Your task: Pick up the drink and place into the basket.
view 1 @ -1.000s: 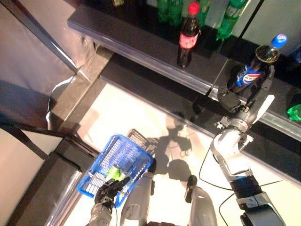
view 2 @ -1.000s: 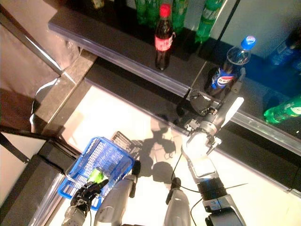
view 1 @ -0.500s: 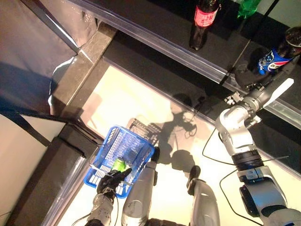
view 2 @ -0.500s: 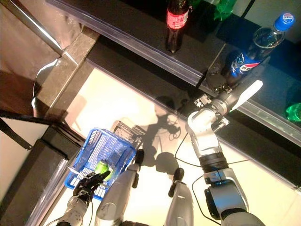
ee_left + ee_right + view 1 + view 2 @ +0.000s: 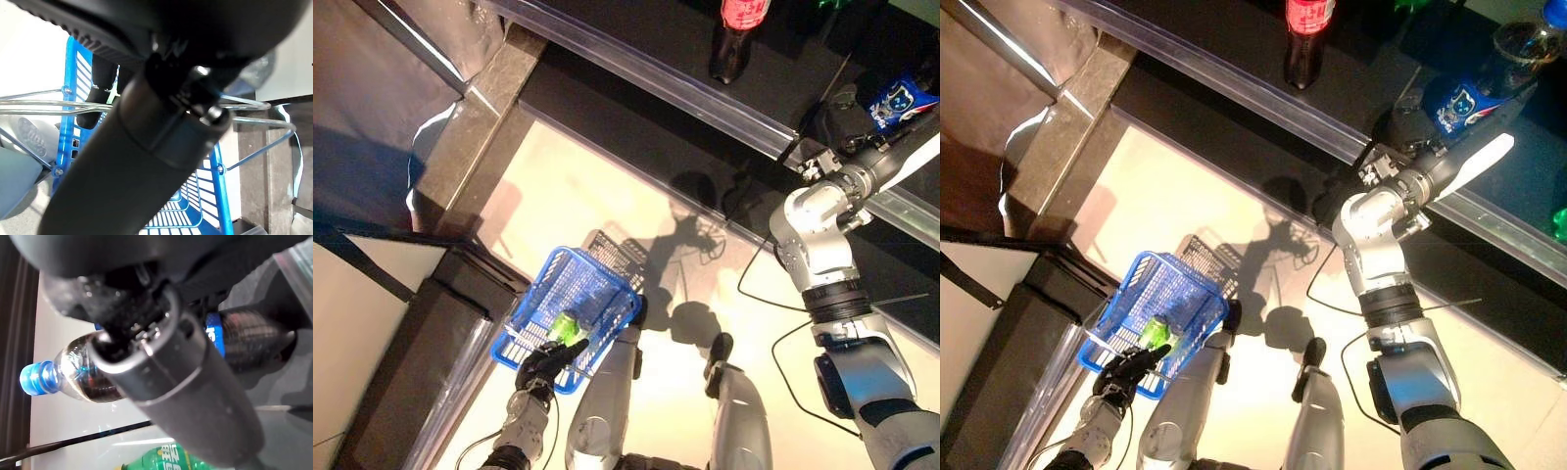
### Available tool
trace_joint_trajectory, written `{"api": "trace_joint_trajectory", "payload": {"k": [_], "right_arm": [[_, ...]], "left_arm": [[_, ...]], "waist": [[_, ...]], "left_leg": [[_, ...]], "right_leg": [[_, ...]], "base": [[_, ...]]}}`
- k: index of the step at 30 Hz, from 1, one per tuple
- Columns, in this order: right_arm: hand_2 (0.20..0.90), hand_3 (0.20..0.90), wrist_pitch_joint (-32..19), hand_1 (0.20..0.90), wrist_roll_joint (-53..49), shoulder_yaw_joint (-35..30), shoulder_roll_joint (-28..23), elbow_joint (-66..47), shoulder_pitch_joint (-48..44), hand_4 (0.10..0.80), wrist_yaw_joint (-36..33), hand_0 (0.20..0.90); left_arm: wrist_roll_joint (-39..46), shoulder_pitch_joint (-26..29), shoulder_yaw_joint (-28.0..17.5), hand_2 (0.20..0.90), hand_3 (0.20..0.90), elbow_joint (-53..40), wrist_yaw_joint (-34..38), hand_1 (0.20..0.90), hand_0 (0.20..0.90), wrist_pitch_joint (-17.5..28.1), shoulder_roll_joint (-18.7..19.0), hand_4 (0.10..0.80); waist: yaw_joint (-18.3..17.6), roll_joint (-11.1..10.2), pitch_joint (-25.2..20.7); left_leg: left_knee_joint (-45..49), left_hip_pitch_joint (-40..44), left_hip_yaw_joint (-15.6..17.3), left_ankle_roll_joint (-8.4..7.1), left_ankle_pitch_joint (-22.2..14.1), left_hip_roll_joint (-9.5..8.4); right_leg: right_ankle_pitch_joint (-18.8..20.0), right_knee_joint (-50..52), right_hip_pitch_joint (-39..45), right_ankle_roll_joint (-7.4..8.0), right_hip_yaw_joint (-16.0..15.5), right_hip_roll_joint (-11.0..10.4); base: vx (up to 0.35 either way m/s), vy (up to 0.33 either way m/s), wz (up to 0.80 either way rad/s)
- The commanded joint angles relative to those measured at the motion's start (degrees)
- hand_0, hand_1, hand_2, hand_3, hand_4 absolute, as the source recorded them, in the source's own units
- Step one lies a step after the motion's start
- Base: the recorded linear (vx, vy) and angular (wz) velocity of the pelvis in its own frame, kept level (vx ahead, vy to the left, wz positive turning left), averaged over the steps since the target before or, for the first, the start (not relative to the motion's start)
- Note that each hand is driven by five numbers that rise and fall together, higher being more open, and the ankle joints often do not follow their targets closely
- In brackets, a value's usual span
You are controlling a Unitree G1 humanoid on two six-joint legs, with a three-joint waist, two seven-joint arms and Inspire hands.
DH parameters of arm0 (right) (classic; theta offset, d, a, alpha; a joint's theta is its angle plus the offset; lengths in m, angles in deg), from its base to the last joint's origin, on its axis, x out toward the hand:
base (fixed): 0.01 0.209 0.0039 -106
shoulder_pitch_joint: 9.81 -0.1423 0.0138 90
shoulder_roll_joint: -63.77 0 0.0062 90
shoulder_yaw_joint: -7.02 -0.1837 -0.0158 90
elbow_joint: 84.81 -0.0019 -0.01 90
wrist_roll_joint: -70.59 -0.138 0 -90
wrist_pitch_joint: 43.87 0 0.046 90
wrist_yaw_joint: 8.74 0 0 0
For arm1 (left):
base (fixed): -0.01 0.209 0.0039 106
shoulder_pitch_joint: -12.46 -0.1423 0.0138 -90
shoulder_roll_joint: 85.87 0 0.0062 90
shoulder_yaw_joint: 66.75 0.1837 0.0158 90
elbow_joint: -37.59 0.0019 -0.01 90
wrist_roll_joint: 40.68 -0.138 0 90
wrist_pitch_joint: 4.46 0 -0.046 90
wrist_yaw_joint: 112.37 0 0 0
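A dark cola bottle with a blue label and a blue cap stands tilted on the dark shelf at the right. My right hand is at its lower part, with the fingers spread and not yet closed round it. My left hand is shut on the thin wire handles of the blue basket, which hangs low at the left. A green drink lies in the basket.
A cola bottle with a red label stands further left on the shelf. Green bottles lie to the right of my hand. A dark low cabinet stands at the left, close to the basket.
The whole picture has shifted, so the camera has moved. My right hand stays at the blue-labelled bottle. The blue basket still hangs from my left hand.
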Motion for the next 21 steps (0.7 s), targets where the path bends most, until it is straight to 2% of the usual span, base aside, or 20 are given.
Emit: {"api": "trace_joint_trajectory", "payload": {"k": [1,4,5,6,7,21], "right_arm": [[0.900,0.900,-3.4,0.900,2.3,-0.3,-8.5,-4.2,-8.1,0.800,-1.9,0.900],[0.900,0.900,-4.5,0.900,0.9,-0.5,-9.2,-2.0,-9.0,0.800,-2.6,0.900],[0.822,0.809,-4.8,0.822,0.6,-0.5,-9.4,-1.5,-9.2,0.709,-2.6,0.822],[0.526,0.464,-5.8,0.526,0.0,-0.9,-10.0,-0.2,-9.4,0.364,-2.6,0.526],[0.300,0.200,-6.2,0.300,0.1,-1.0,-10.4,0.6,-9.6,0.100,-2.5,0.300],[0.300,0.200,-8.0,0.300,-0.7,-1.9,-15.6,2.5,-11.0,0.100,-0.3,0.300]], "left_arm": [[0.4,-4.3,4.0,0.300,0.200,-3.8,-1.4,0.300,0.300,0.4,-0.7,0.100],[0.7,-4.2,4.3,0.300,0.200,-3.8,-1.6,0.300,0.300,0.4,-0.6,0.100],[0.8,-4.2,4.3,0.300,0.200,-3.8,-1.6,0.300,0.300,0.4,-0.6,0.100],[0.8,-4.5,4.5,0.300,0.200,-3.9,-1.8,0.300,0.300,0.4,-0.4,0.100],[0.8,-4.5,4.5,0.300,0.200,-4.1,-1.9,0.300,0.300,0.4,-0.4,0.100],[2.0,-4.7,4.2,0.300,0.200,-5.0,-2.8,0.300,0.300,-0.3,1.0,0.100]], "waist": [[-0.1,0.7,-0.3],[0.0,0.8,-0.3],[0.0,0.9,-0.3],[0.2,0.9,-0.3],[0.2,1.0,-0.3],[-0.2,1.1,-0.3]], "left_leg": [[4.5,-0.8,-3.4,0.38,-3.5,-0.78],[4.6,-1.0,-3.4,0.51,-3.5,-0.92],[4.6,-1.0,-3.4,0.53,-3.6,-0.95],[4.9,-0.8,-3.4,0.54,-4.0,-1.02],[4.9,-1.0,-3.4,0.56,-4.1,-1.11],[4.7,-0.6,-3.0,0.90,-4.2,-1.56]], "right_leg": [[7.8,-5.5,0.6,-3.39,-1.5,-0.8],[7.7,-5.1,0.3,-3.44,-1.5,-0.9],[7.7,-5.0,0.2,-3.43,-1.5,-0.9],[7.2,-4.7,0.3,-3.41,-1.6,-1.0],[7.2,-4.6,0.2,-3.40,-1.6,-1.0],[6.7,-3.8,-0.2,-3.36,-1.6,-1.0]], "base": [[0.000,0.000,0.00],[0.000,0.000,0.00],[0.000,0.000,0.00],[0.000,0.000,0.00],[0.000,0.000,0.00],[0.000,0.000,0.00]]}}
